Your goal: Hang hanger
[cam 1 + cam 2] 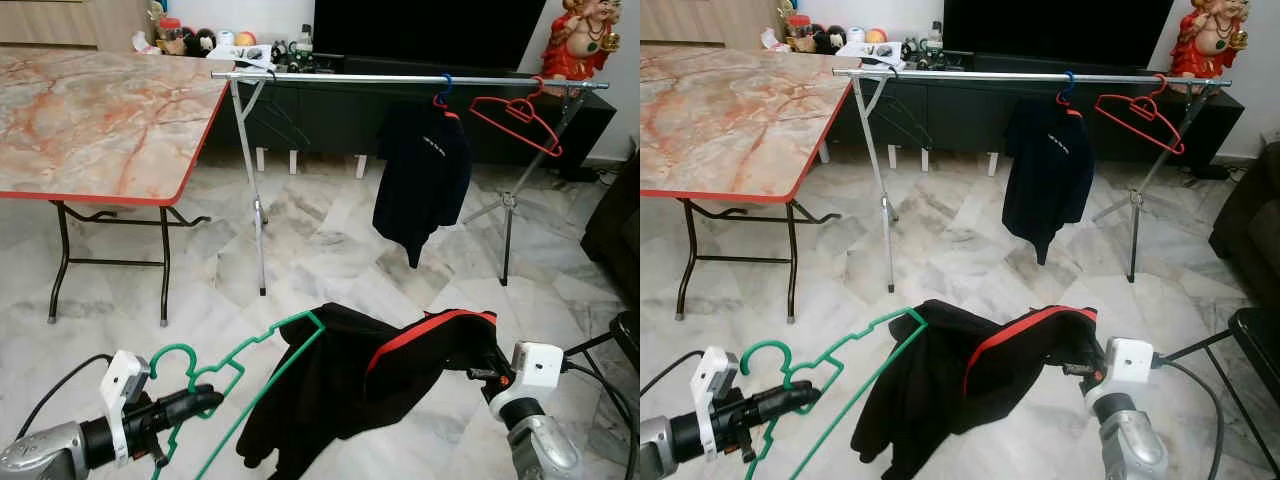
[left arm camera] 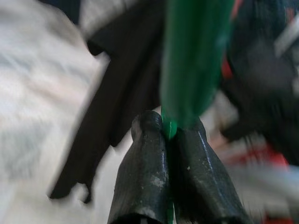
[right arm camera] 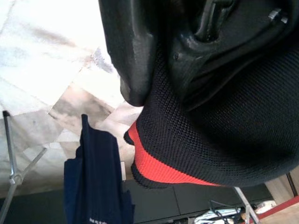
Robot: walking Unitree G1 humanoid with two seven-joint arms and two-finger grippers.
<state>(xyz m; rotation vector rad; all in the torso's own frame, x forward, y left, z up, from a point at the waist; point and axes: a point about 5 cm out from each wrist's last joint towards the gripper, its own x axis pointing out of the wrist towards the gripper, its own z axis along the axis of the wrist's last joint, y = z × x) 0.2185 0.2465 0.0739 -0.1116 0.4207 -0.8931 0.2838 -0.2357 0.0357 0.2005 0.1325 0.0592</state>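
The rail (image 1: 400, 78) lies bare between the dark wire hangers near its left leg (image 1: 250, 190) and the hung dark shirt (image 1: 425, 175); a red hanger (image 1: 515, 115) occupies the right end, and the marble worktop (image 1: 90, 110) crowds the left

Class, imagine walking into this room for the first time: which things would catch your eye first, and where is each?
Nearest, the left gripper pinches a green hanger carrying a black garment with red trim, whose other end the right gripper grips. Behind, a silver rail holds a dark shirt and a bare red hanger. A marble-patterned table stands left.
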